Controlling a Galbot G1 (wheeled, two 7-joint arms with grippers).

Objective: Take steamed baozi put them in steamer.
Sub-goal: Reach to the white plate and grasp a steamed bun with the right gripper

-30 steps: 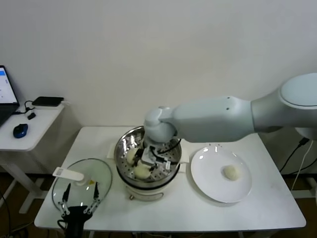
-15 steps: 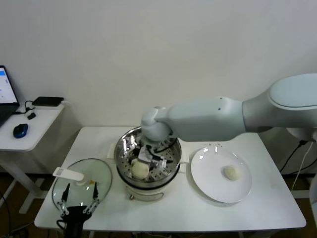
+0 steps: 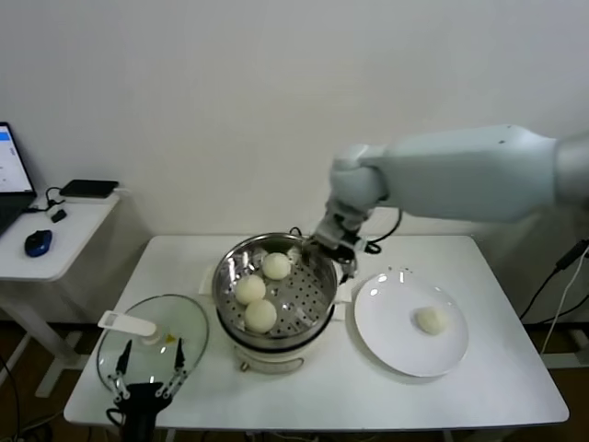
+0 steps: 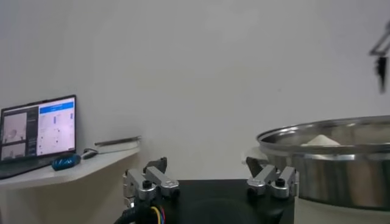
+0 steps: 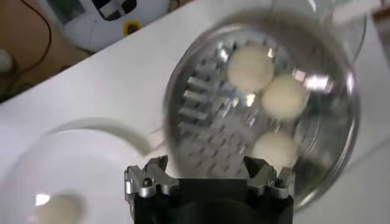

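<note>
On the white table (image 3: 515,368), centre, the steamer (image 3: 273,295) holds three baozi on its perforated tray: one toward the back (image 3: 276,265), one at left-middle (image 3: 249,289), one nearest the front (image 3: 260,316). The three sit close together, left of tray centre; the right part of the tray is bare. The right wrist view shows the same three buns (image 5: 283,97) clustered in the pot. The fourth baozi (image 3: 430,319) lies alone on the white plate (image 3: 386,341), right of the steamer and just beside it. The glass lid (image 3: 175,322) with its white handle lies flat on the table to the steamer's left.

The right gripper (image 3: 333,247) hangs above the steamer's back-right rim, jaws spread wide, nothing between them; in its wrist view both fingers (image 5: 146,182) stand well apart and empty. The left gripper (image 3: 147,373) is parked well above the table's front-left edge by the lid, jaws apart, empty.

Versus a second ago: the right gripper was down inside the pot, covering the buns, with only two partly seen; now it is lifted out, shifted right, and open, and a third bun sits uncovered on the tray. The plate bun, lid and left gripper are unchanged.

A side desk (image 3: 55,239) at far left carries a blue mouse (image 3: 37,242).
</note>
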